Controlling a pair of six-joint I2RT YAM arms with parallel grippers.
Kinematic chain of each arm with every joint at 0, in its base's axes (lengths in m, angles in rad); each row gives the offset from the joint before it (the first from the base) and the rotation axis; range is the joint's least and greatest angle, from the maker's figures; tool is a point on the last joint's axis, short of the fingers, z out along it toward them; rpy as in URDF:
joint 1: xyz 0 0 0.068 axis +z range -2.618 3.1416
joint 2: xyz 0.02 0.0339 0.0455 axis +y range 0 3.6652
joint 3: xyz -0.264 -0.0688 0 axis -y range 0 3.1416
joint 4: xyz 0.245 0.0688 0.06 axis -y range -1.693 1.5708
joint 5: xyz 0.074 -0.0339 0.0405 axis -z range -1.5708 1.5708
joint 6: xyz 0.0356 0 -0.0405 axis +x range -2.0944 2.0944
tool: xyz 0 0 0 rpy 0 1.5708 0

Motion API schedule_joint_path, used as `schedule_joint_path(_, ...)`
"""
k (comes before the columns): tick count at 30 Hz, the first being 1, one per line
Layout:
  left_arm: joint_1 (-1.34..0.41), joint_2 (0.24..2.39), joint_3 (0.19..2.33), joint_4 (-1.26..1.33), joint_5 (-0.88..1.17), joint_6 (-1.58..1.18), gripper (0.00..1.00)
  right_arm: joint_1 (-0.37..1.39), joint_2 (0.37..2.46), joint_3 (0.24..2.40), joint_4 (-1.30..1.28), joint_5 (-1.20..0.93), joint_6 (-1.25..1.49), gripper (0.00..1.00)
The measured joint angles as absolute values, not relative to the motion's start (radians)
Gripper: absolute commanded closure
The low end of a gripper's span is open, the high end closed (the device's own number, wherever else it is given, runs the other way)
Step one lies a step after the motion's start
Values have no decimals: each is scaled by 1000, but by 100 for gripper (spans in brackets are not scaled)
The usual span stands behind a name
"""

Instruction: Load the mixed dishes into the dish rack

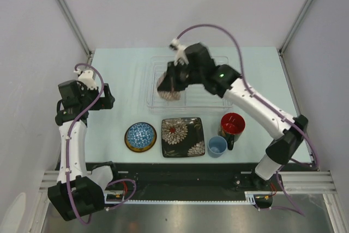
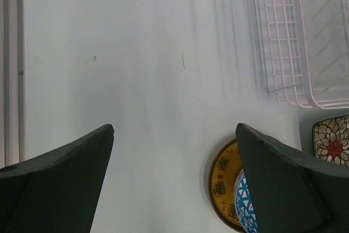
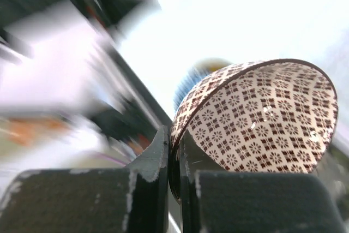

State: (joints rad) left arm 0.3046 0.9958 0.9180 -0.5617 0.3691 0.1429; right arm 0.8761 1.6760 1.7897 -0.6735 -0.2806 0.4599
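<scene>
Right hand (image 3: 174,141) tight on rim of beige patterned bowl (image 3: 256,118) — surroundings blurred

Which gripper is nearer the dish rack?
Right. The right gripper, holding the beige patterned bowl, is over the dish rack; the left gripper stands apart, left of it.

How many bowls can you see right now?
2. The blue mosaic bowl sits on the yellow saucer, front left; the beige patterned bowl is pinched by the right end effector over the dish rack.
</scene>
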Motion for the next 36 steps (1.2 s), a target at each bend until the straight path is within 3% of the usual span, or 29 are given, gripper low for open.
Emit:
schedule_joint_path(6,305,996,910,-556,370,142,0,627,1607,1628,-166,-554,766,100)
schedule_joint_path(12,305,996,908,-556,370,142,0,542,1826,1545,340,-691,1118,100)
schedule_joint_path(16,306,996,894,-547,371,142,0,510,1980,1544,533,-715,1262,100)
schedule_joint_path(36,307,1008,863,-539,373,152,0,457,2376,1803,682,-727,1364,100)
